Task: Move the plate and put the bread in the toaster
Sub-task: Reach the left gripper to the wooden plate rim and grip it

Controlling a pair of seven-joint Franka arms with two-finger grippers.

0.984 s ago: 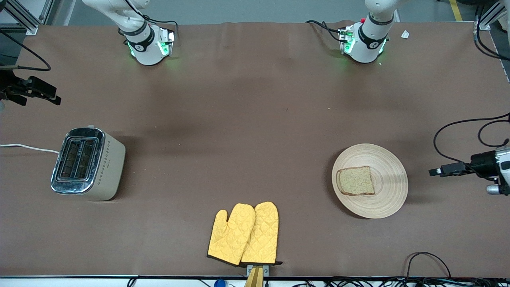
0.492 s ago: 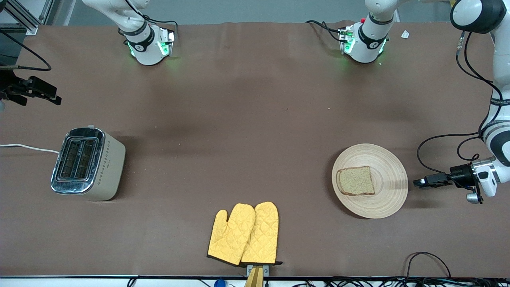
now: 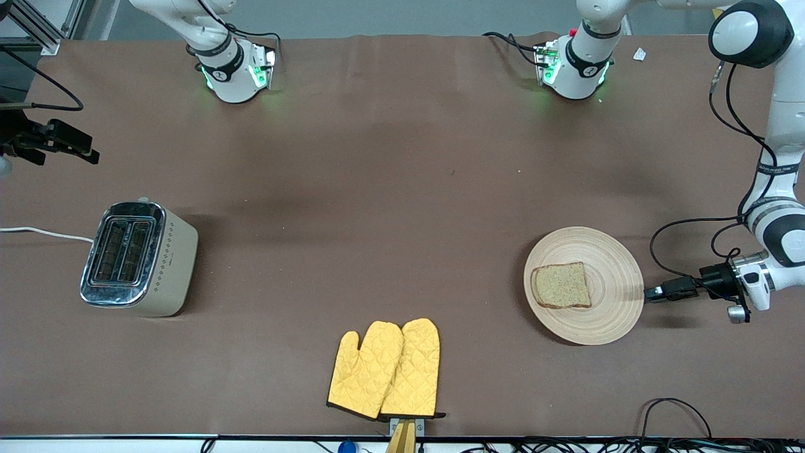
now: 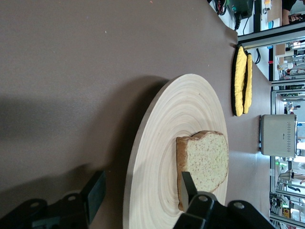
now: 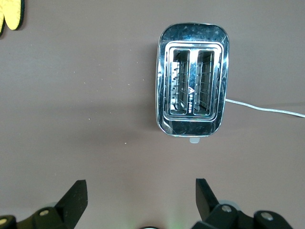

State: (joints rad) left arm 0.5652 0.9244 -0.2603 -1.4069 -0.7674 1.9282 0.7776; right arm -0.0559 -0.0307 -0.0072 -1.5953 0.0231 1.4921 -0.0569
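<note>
**Left gripper at plate rim, grasp not yet made**

Brown table fills the frame. Beige two-slot toaster with chrome top sits mid-left, slots empty. Round light wooden plate with ring grooves lies lower right; stiff, light, probably slick, so best pinched at the thin rim. Yellow quilted oven mitts lie bottom centre. Brown speckled bread slice rests on the plate; soft, crumbly, take it by the edges. Left gripper is at the plate's rim, jaws spread astride it. Right gripper waits high behind the toaster, jaws spread.
</note>
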